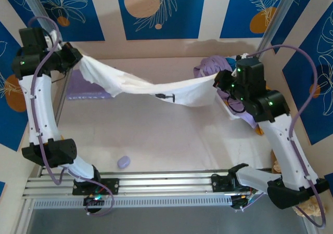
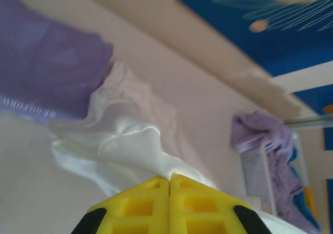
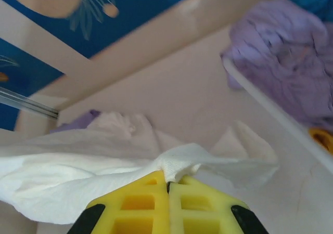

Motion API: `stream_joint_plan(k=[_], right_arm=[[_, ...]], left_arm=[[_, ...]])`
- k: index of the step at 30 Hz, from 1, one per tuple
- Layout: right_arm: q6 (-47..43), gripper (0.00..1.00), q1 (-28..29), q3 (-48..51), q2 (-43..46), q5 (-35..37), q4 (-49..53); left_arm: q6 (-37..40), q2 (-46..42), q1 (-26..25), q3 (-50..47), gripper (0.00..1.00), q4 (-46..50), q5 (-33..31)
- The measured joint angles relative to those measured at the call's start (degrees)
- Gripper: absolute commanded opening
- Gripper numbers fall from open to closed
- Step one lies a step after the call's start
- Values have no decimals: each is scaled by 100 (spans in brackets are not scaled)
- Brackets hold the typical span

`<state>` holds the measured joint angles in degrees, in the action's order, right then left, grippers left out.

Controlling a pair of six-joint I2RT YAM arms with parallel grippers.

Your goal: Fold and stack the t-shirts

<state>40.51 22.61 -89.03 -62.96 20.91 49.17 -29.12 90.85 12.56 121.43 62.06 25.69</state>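
Closest up is the rail (image 1: 156,184) with both arm bases bolted on it, running along the near edge of the counter (image 1: 171,140). A little lavender blob (image 1: 124,162) is sitting just past it, left of the middle and well apart from everything else.

Both arms are reaching toward the back, and the white shirt (image 1: 145,86) is hanging between them like a hammock. The left pincer (image 1: 78,57) is pinching one end at the far left. The right pincer (image 1: 221,80) is pinching the other end at the far right. The middle is sagging down, with a small black print (image 1: 165,96) showing there. I can't tell if the low part is touching the counter.

On the left wrist cam, the yellow fingers (image 2: 135,208) of the left pincer (image 2: 169,179) are pressed tight together, with white cloth (image 2: 125,140) bunching out right above them. It's the same on the right wrist cam, where the right pincer (image 3: 167,179) is clamping a fold of the white shirt (image 3: 78,177).

A lavender shirt (image 1: 86,86) is lying flat at the back left, partly under the hanging cloth. A purple heap (image 1: 213,65) is piling up at the back right, beside the right pincer, in what looks like a white basket (image 3: 270,109).
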Motion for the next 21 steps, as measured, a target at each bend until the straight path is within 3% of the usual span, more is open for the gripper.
stream_joint_plan(k=[7,21], right_arm=[[-754,0,608,-645,435,623,-79],[-1725,0,942,-1318,374,1338,-376]], left_arm=[[-254,-83,44,1412,0,-63,2],[-640,-262,55,1740,0,-667,205]])
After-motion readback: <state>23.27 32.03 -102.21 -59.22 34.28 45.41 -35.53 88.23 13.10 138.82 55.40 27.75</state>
